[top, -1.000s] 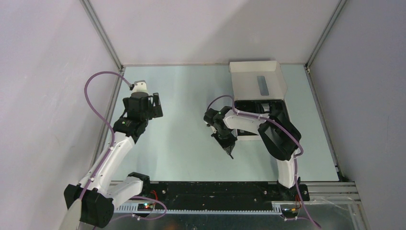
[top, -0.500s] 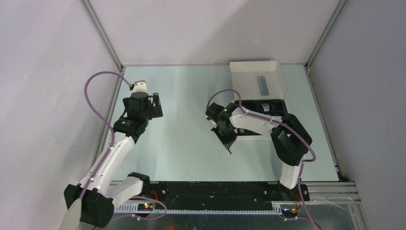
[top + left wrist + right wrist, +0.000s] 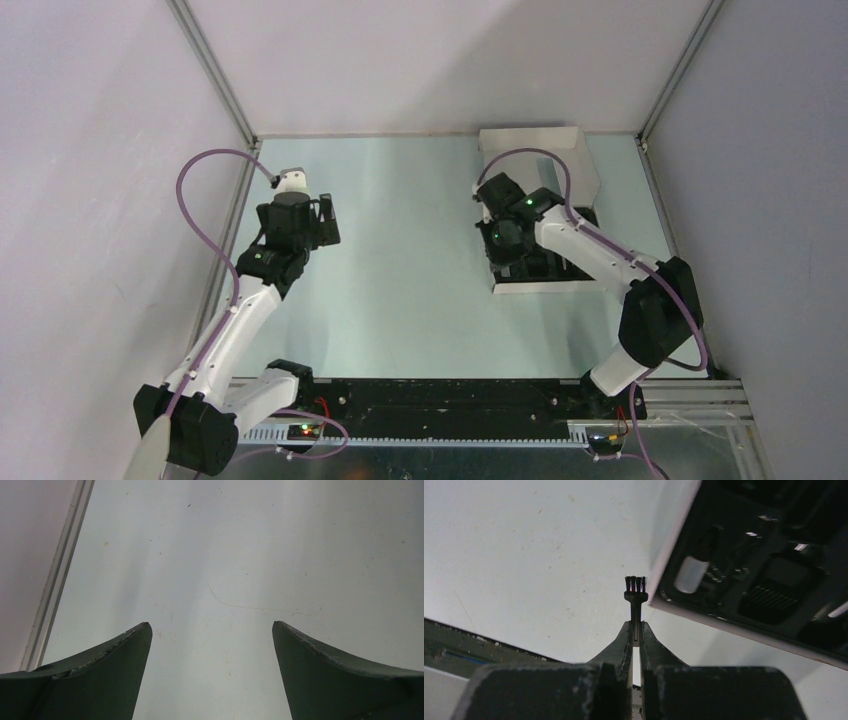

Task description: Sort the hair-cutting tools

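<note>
My right gripper point(image 3: 636, 630) is shut on a thin black stick-brush point(image 3: 636, 596), whose bristle head points away from the fingers, just left of the box's white wall. In the top view the right gripper point(image 3: 505, 255) hangs over the left edge of the open white box point(image 3: 545, 288). Its black insert point(image 3: 724, 587) holds dark hair-cutting tools, among them a ribbed comb attachment point(image 3: 774, 597) and a small white cylinder point(image 3: 690, 574). My left gripper point(image 3: 328, 220) point(image 3: 210, 626) is open over bare table at the left, with nothing between its fingers.
The box's raised lid point(image 3: 535, 160) stands at the back right. Metal frame posts and grey walls close in the table point(image 3: 400, 280) on the left, back and right. A black rail point(image 3: 430, 395) runs along the near edge by the arm bases.
My right arm has swung from the table's middle back and to the right, carrying the brush up to the box's left edge. The left arm has not moved.
</note>
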